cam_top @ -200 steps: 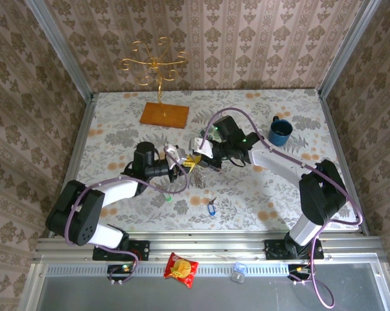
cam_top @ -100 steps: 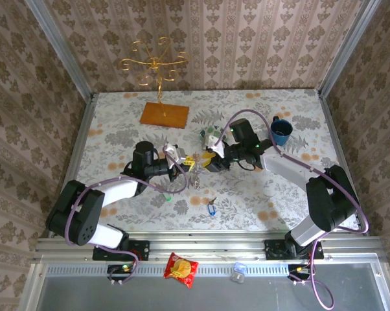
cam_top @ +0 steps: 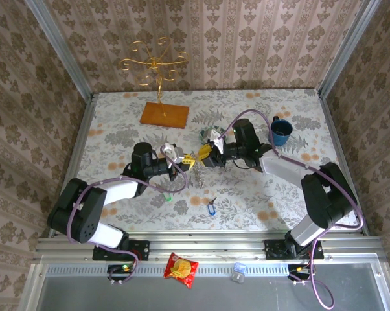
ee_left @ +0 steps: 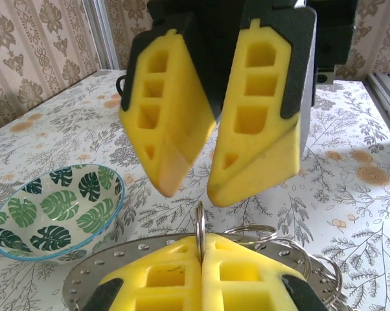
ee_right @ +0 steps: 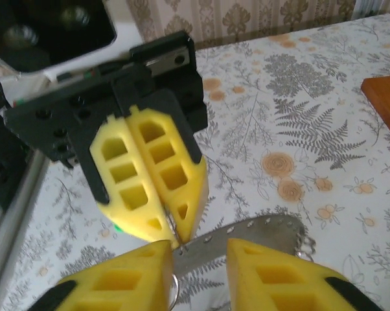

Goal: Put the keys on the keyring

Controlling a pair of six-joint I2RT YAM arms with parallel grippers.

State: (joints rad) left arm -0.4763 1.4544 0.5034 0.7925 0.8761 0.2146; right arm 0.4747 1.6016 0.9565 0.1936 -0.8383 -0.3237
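Left wrist view: the left gripper (ee_left: 201, 243) has its pads pressed together on the keyring (ee_left: 85, 280), whose flat perforated rim lies just under the fingers, with a thin wire loop standing at the seam. The right gripper (ee_left: 195, 194) hangs just above it, jaws apart and empty, beside a leaf-patterned bowl (ee_left: 56, 210). From above, the green key (cam_top: 168, 197) and the blue key (cam_top: 211, 208) lie on the table (cam_top: 279, 194), near the arms and apart from the ring.

Likely step: close the right gripper on the held ring so the left can let go and regrip. To do it well, the left clamp should hold firm and present a free stretch of ring toward the right arm. The right gripper should move in to the ring at the left fingers and pinch it. That leaves the left gripper free to regrip, without knocking the ring loose.
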